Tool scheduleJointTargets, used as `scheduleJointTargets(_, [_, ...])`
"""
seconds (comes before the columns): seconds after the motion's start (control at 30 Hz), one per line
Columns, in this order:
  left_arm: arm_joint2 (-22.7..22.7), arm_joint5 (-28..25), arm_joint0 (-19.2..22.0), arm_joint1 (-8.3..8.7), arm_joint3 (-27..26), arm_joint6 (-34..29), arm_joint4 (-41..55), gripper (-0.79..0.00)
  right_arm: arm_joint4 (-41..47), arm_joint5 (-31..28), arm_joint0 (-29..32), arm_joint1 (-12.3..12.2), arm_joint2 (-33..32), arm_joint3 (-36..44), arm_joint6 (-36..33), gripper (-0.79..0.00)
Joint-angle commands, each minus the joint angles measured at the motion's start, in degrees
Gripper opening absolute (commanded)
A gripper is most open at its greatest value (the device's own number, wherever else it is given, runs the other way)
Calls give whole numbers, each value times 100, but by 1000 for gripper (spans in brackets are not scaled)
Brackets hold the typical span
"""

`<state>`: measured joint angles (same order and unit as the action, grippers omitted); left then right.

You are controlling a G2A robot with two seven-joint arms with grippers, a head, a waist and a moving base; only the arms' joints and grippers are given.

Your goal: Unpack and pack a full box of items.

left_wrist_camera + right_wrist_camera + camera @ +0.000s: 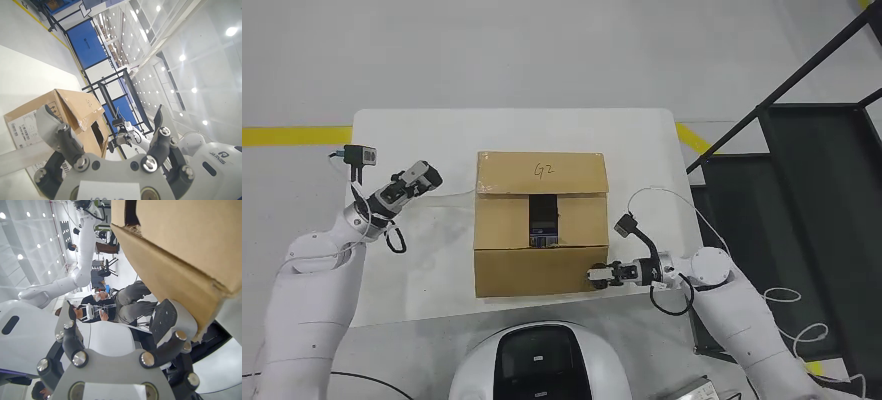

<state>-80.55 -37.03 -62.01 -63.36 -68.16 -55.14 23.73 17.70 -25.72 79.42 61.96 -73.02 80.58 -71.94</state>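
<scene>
Left hand (pixel 425 180) hangs wide open and empty; the cardboard box (pixel 540 255) sits apart from it, ahead of its fingertips, on the white table (pixel 412 135). Right hand (pixel 595 275) is spread open too, holding nothing, with one finger (pixel 164 317) right up against the corner of the box's near flap. A dark item (pixel 544 220) shows between the flaps

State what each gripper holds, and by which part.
Nothing is gripped. The left gripper is open, apart from the box. The right gripper is open at the near flap, one finger beside its corner.
</scene>
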Motion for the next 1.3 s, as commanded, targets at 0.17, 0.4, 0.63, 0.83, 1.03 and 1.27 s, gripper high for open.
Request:
scheduleJointTargets(0.17, [265,430,137,-34,88,-528,583,0,-222,-254,-73,13,22,-189,707,0])
scheduleJointTargets(0.4, [511,740,352,-66,247,-1035,872,0,-367,-382,-108,-8,-126,-343,1303,0])
scheduleJointTargets(0.63, [576,912,338,-52,166,-1446,1018,0,861,-153,316,-159,-585,-10,53,0])
scheduleJointTargets(0.83, [627,1118,211,-46,101,-1533,1141,0,1486,42,630,-265,-1028,146,-438,0])
scheduleJointTargets(1.03, [826,987,154,-93,176,-1467,1158,0,1547,213,713,-309,-1141,194,-503,0])
scheduleJointTargets(1.27, [1175,1149,503,-204,605,-1133,1073,0,1698,283,682,-337,-1279,123,-393,0])
